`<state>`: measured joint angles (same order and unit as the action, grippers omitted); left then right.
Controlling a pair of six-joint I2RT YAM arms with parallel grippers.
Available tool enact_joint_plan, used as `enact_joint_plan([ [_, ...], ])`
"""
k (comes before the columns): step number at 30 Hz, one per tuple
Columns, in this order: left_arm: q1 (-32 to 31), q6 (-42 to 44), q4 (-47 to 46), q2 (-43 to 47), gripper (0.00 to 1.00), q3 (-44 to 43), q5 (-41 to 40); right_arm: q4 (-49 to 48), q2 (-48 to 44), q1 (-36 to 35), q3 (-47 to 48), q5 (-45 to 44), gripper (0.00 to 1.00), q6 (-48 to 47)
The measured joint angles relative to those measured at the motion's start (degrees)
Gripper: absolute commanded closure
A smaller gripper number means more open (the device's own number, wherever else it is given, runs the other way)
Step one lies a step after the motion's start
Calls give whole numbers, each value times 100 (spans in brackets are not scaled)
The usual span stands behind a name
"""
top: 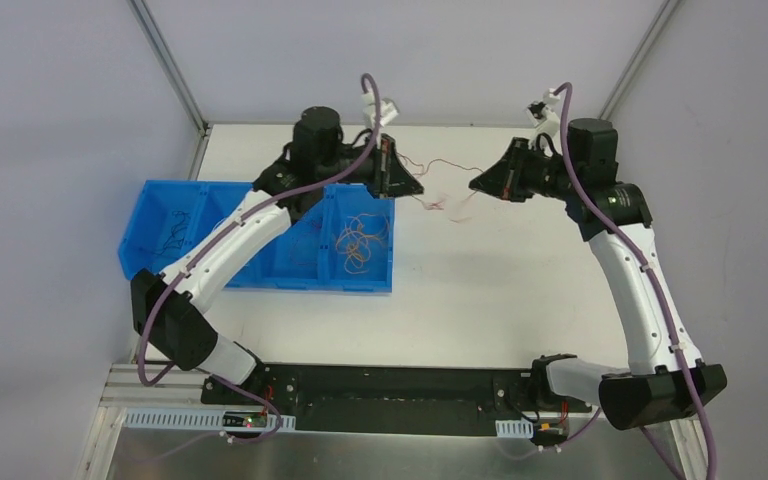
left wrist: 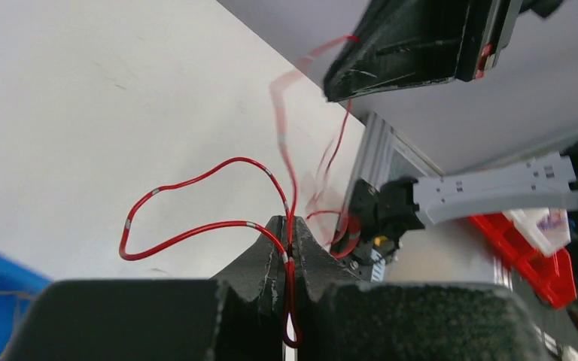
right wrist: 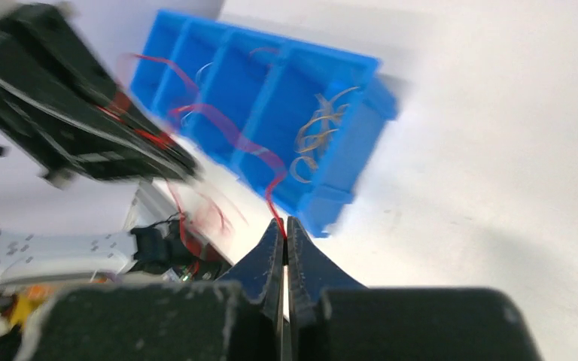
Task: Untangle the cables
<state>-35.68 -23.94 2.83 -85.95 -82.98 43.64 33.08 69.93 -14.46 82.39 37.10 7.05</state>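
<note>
Thin red cables (top: 447,201) hang in a small tangle above the table, between my two grippers. My left gripper (top: 418,191) is shut on a red cable (left wrist: 196,226); the strand runs down between its fingers and loops out to the left. My right gripper (top: 474,185) faces it from the right, shut on the end of a red cable (right wrist: 273,197) at its fingertips (right wrist: 275,229). Another red strand (top: 448,162) arches between the two grippers. In the left wrist view the right gripper (left wrist: 414,45) shows at the top, with blurred red strands below it.
A blue bin (top: 260,278) with several compartments sits on the table left of centre, under the left arm. Its right compartment holds orange cables (top: 358,240). Its left compartment holds dark cables (top: 172,238). The arms' base rail (top: 390,400) runs along the near edge.
</note>
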Motion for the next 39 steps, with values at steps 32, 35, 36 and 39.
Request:
enact_joint_plan([
  [32, 4892, 2083, 3508, 1961, 100, -1132, 212, 890, 577, 542, -354, 282, 18, -1226],
  [35, 4892, 2330, 3840, 2000, 100, -1075, 190, 944, 509, 542, -354, 258, 6, -1259],
  [36, 4892, 2365, 3912, 2037, 100, -1019, 197, 953, 481, 542, -354, 247, 1, -1266],
  [39, 4892, 2347, 4076, 2159, 100, -796, 289, 975, 369, 542, -354, 144, 1, -1327],
])
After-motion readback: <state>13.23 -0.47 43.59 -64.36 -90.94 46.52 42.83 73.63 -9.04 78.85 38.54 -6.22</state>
